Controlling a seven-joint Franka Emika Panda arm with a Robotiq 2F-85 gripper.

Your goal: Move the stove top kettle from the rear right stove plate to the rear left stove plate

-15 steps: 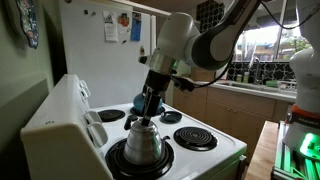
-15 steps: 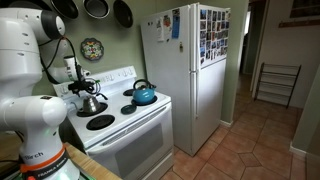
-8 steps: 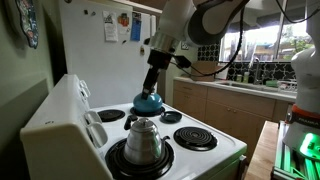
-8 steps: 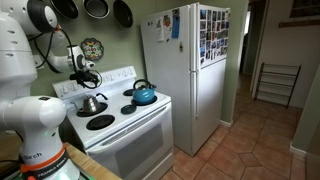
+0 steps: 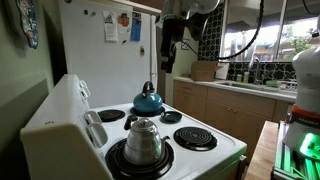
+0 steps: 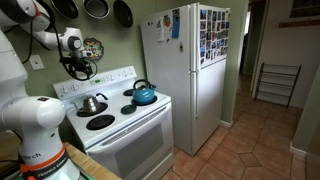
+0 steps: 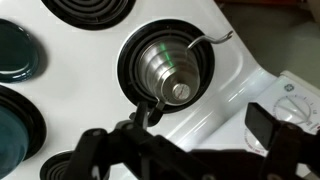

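High above the stove, the gripper [image 5: 167,58] hangs with its jaws spread as wide as they go and nothing between them. The silver kettle [image 5: 143,140] stands upright on the rear left plate [image 5: 166,159], the big coil with a black rim, which shows as a ring all round the kettle's base. From the wrist view the kettle looks roughly centred on that coil, lid knob up and spout out to the side. The rear right plate [image 5: 110,115], a small dark coil beside the back panel [image 5: 70,110], lies bare.

To my eye the move itself is done and the step in hand is the retreat. What comes next asks only that the arm stay well above the kettle's handle as it clears off, and perhaps a check that the kettle sits steady.

A blue kettle [image 5: 148,101] stands at the far right of the white stove top [image 5: 228,150]; which plate it is on I cannot tell. To the right of the stove is a white fridge [image 6: 190,80] covered with papers. Dark pans [image 6: 98,8] hang on the green wall [image 6: 135,40], and a wooden counter [image 5: 250,95] runs under a bright window [image 5: 265,45].
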